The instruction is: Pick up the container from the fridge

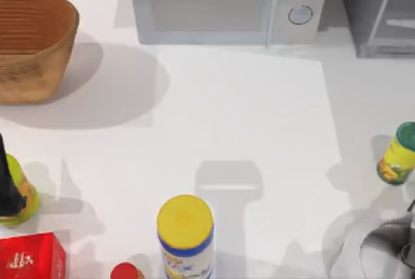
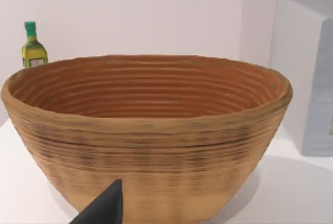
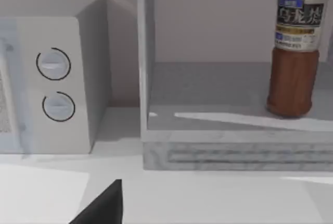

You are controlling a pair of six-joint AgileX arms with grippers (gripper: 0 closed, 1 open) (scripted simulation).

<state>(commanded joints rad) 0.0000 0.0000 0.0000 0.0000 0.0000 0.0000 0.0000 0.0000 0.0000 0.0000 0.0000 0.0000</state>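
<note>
Right gripper [image 1: 410,253], grip state I cannot tell, sits near the fridge [image 3: 218,151]; reaching in could topple the tall bottle [image 3: 294,52]

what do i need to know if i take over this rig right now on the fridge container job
The left gripper is parked at the table's left edge, facing the basket.
The right gripper is at the near right corner, facing the fridge and apart from it.
The container stands upright on the fridge floor, untouched.
Done: nothing yet.
Left: reach in, grasp the container and lift it out. Whether the door is open I cannot tell, so check first.
</note>
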